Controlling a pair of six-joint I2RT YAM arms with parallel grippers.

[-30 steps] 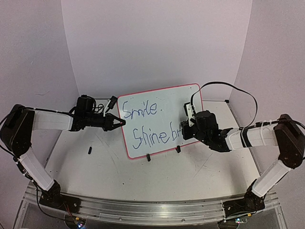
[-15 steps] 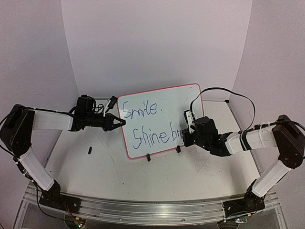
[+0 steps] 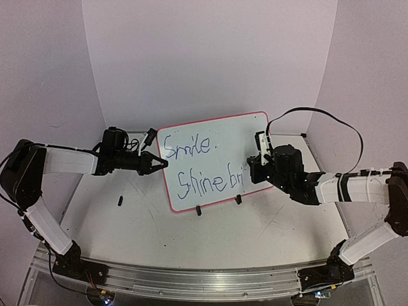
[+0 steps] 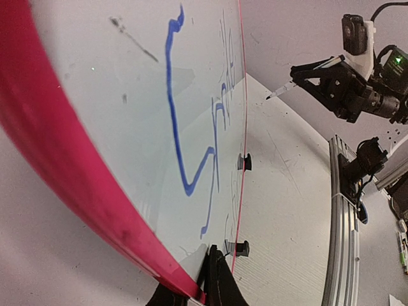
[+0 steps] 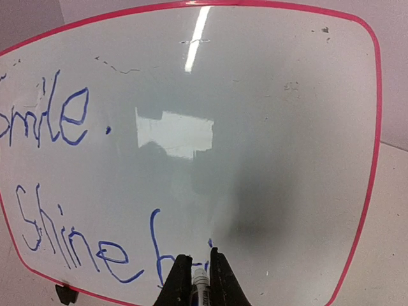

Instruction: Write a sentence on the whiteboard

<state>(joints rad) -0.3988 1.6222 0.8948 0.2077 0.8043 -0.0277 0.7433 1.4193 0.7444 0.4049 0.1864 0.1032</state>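
The whiteboard [image 3: 236,143], white with a red-pink frame, stands tilted on two black clip feet [image 3: 199,210] mid-table. Blue writing on it reads "Smile." and below "Shine bri". My left gripper [image 3: 162,164] is shut on the board's left frame edge; in the left wrist view its fingers [image 4: 220,284] pinch the red frame of the whiteboard [image 4: 95,95]. My right gripper [image 3: 256,167] is shut on a blue marker [image 5: 199,284], whose tip is held clear of the whiteboard [image 5: 268,127]. The right gripper [image 4: 299,80] also shows in the left wrist view.
A small black cap-like piece [image 3: 120,201] lies on the table left of the board. Lilac walls close in the back and both sides. A metal rail [image 3: 191,280] runs along the near edge. The right arm's cable [image 3: 319,115] loops above the board's right corner.
My right gripper has moved up and a little right along the board with the marker, and the second line has grown from "br" to "bri". The left arm has not moved.
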